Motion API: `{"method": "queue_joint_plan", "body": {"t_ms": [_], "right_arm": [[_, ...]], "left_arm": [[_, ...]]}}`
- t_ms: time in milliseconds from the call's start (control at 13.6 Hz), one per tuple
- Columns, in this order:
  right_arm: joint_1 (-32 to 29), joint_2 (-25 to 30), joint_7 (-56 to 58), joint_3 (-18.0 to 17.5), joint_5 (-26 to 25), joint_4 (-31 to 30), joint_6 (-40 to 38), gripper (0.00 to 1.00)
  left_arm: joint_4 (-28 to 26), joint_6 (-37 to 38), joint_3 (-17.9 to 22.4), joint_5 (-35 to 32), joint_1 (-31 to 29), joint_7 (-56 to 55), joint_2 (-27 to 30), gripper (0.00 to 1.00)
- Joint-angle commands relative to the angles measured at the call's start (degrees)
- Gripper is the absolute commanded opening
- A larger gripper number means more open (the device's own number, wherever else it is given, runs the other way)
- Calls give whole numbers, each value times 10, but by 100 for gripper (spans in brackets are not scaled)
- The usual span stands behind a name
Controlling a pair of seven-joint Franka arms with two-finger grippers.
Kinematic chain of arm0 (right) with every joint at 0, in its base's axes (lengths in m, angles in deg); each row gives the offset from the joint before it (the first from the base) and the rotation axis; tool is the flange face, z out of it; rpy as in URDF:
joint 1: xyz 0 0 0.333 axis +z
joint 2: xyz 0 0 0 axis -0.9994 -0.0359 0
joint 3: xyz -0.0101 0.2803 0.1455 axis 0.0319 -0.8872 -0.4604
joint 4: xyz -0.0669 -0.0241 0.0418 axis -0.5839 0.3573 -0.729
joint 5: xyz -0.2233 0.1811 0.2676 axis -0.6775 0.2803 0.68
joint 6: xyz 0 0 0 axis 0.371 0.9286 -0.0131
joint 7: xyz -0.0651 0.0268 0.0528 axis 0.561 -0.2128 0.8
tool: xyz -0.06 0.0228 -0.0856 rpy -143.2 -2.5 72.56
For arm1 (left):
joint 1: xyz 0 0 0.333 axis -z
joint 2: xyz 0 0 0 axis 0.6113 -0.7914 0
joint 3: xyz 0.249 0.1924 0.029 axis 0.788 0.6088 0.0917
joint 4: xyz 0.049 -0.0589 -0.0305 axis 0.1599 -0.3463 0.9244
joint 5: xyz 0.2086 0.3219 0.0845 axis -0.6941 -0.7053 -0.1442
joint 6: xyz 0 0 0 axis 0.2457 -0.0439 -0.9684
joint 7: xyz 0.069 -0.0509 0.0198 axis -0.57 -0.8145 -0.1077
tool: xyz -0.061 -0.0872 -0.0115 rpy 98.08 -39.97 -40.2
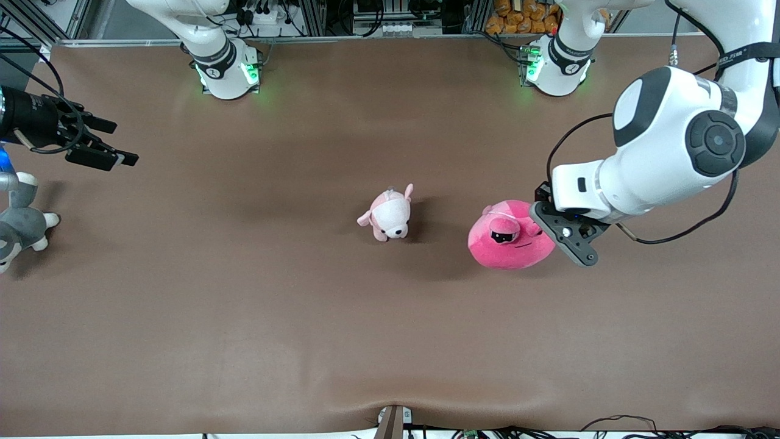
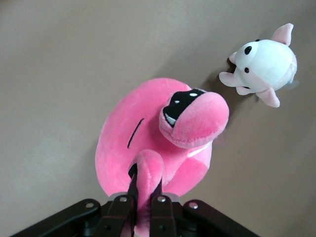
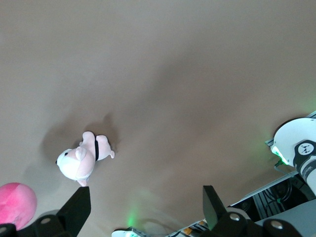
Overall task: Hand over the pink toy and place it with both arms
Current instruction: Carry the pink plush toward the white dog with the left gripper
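Note:
The pink toy (image 1: 510, 239) is a hot-pink blob plush held up well above the table's middle, toward the left arm's end. My left gripper (image 1: 544, 224) is at the toy's side and shut on one of its stalk eyes. In the left wrist view the fingers (image 2: 129, 190) pinch that stalk, with the toy's body (image 2: 123, 143) and its other eye beyond them. My right gripper (image 1: 103, 152) is open and empty, up over the right arm's end of the table. In the right wrist view the right gripper (image 3: 146, 207) is open, and the pink toy (image 3: 15, 205) shows at the edge.
A small pale pink-and-white puppy plush (image 1: 390, 214) stands beside the pink toy, toward the right arm's end; it also shows in the left wrist view (image 2: 264, 66) and the right wrist view (image 3: 79, 160). A grey-and-white plush (image 1: 18, 225) lies under the right gripper.

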Motion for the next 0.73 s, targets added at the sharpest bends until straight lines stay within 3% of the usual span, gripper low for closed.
{"method": "queue_joint_plan", "body": {"t_ms": [0,661], "right_arm": [[4,-5,-36,0,19,9,-1,100],[29,-24,-79,-1,34,25,1,100]], "left_arm": [[26,33,0,-11,11,-33,7,0],[44,46,0,-7,57,-109,7,0]]}}
